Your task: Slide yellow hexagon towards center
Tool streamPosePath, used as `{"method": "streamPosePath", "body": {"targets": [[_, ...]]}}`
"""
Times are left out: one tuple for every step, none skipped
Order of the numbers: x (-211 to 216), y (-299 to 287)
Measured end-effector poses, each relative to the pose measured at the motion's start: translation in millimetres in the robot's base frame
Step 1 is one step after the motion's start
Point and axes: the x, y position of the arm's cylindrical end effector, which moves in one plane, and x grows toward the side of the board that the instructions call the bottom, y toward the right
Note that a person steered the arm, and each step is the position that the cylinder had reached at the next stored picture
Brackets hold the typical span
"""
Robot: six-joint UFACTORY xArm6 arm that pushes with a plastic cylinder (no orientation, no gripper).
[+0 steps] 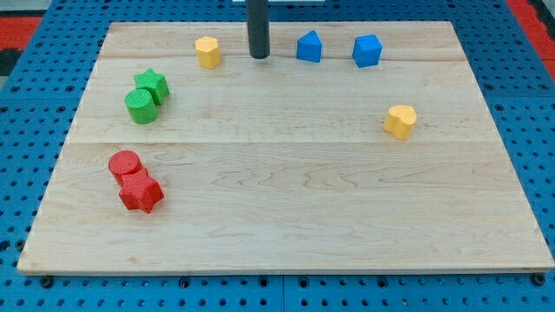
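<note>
The yellow hexagon (208,52) stands near the view's top edge of the wooden board (286,208), left of the middle. My tip (259,56) rests on the board just to the right of the hexagon, a small gap apart from it. The dark rod rises straight up out of the view's top.
A blue block (309,46) and a blue cube (367,50) stand right of the tip. A yellow heart-shaped block (401,120) is at the right. A green star (153,84) and green cylinder (141,107) touch at the left. A red cylinder (125,164) and red star (140,192) touch at lower left.
</note>
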Motion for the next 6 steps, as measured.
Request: {"method": "streamPosePath", "body": {"targets": [[-14,56],[-15,113],[-31,20],[-52,-55],[-39,-81],[-25,-92]]}}
